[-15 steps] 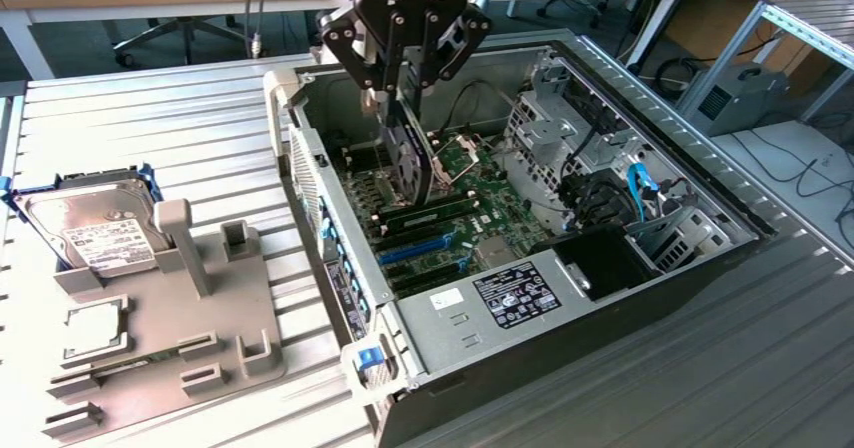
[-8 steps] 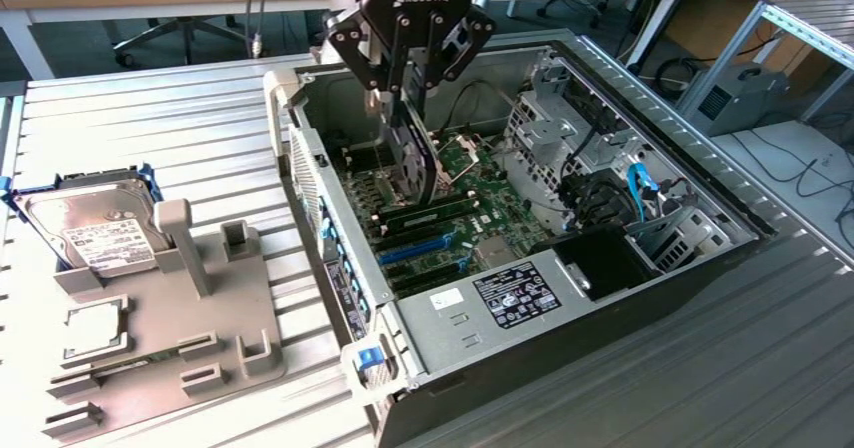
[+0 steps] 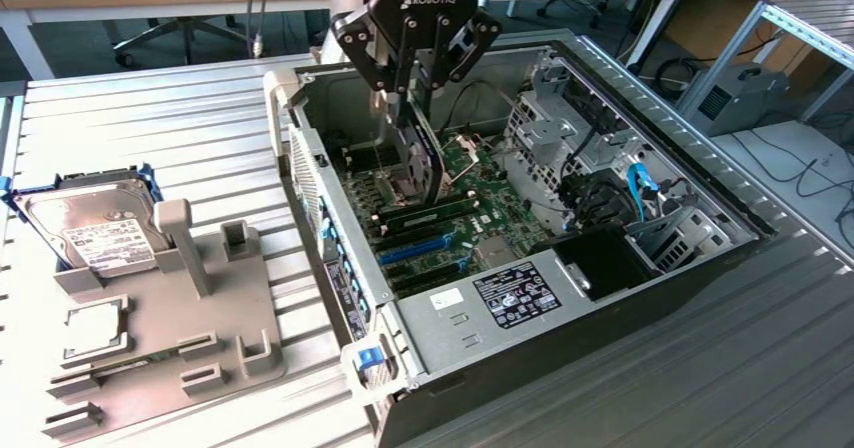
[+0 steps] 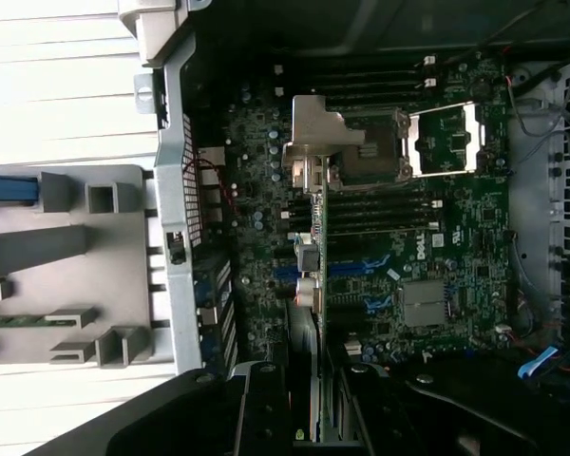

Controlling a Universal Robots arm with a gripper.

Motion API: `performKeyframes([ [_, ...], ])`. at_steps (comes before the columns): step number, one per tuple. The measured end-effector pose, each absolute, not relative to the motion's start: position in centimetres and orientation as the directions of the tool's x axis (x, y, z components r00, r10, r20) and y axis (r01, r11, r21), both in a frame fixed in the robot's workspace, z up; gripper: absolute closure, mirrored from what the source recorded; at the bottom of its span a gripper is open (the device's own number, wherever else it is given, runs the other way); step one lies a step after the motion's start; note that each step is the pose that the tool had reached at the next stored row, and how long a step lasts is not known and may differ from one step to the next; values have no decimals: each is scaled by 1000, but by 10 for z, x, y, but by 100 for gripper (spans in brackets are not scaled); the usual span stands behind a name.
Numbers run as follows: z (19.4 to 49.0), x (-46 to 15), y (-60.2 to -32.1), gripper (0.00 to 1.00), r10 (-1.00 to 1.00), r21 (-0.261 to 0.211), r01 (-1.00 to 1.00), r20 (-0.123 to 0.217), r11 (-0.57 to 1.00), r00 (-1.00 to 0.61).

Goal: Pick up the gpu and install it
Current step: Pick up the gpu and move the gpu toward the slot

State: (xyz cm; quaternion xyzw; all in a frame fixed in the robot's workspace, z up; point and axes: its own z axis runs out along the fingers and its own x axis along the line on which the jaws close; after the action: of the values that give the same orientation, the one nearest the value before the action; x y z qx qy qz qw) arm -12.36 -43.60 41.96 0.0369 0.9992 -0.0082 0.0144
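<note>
The gpu (image 3: 424, 163) hangs upright inside the open computer case (image 3: 707, 183), a dark slim card with its lower edge just above the motherboard (image 3: 497, 208). My gripper (image 3: 407, 93) is shut on its top edge from above. In the wrist view the gpu (image 4: 315, 142) appears edge-on, its silver end bracket toward the top of the view. The card's thin edge runs down between my gripper (image 4: 309, 408) fingers. It hovers over the blue expansion slots (image 4: 366, 271) and the black memory slots.
A grey fixture tray (image 3: 167, 343) lies at the exterior view's left, holding a silver hard drive (image 3: 87, 226) and a square processor chip (image 3: 91, 330). Inside the case are the power supply (image 3: 510, 293), drive cages (image 3: 567, 118) and blue cables (image 3: 638, 190).
</note>
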Motion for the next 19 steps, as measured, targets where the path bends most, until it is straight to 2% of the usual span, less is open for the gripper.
performKeyframes([
  [19, 415, -113, -435, 74, 73, -15, 74, -29, 997, -997],
])
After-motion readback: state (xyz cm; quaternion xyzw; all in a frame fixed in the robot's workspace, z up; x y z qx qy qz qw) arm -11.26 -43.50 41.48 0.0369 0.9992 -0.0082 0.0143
